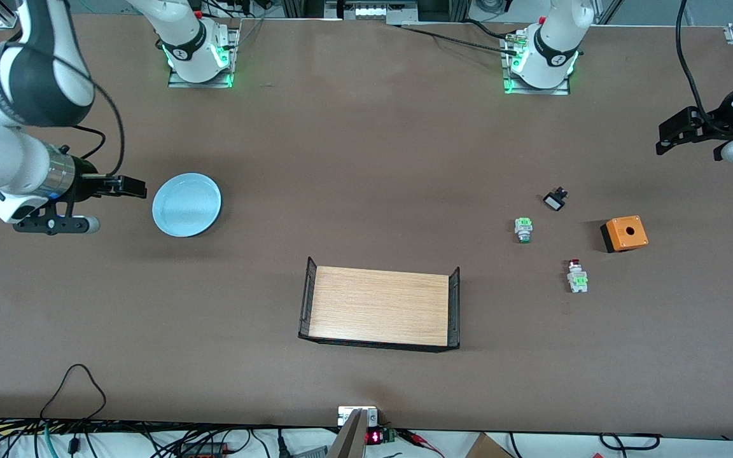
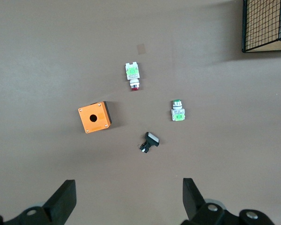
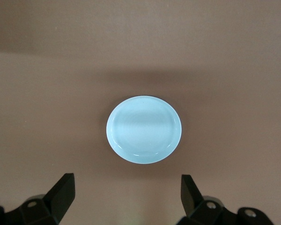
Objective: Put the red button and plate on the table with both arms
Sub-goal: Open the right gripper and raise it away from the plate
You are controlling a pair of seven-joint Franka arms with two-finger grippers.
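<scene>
The pale blue plate [image 1: 186, 204] lies flat on the brown table [image 1: 366, 159] toward the right arm's end; in the right wrist view it [image 3: 144, 130] is whole. My right gripper [image 1: 134, 187] is open and empty, in the air beside the plate, and also shows in its wrist view [image 3: 128, 197]. The red button [image 1: 576, 275] lies on its side on the table toward the left arm's end and shows in the left wrist view [image 2: 133, 75]. My left gripper [image 1: 662, 140] is open and empty, high over the table's end and apart from the button; its wrist view shows it too [image 2: 129, 199].
A green-capped switch [image 1: 523, 229], a small black-and-white switch [image 1: 555, 200] and an orange box with a hole [image 1: 623, 233] lie near the red button. A light-wood tray with black mesh ends [image 1: 380, 307] stands mid-table, nearer the front camera.
</scene>
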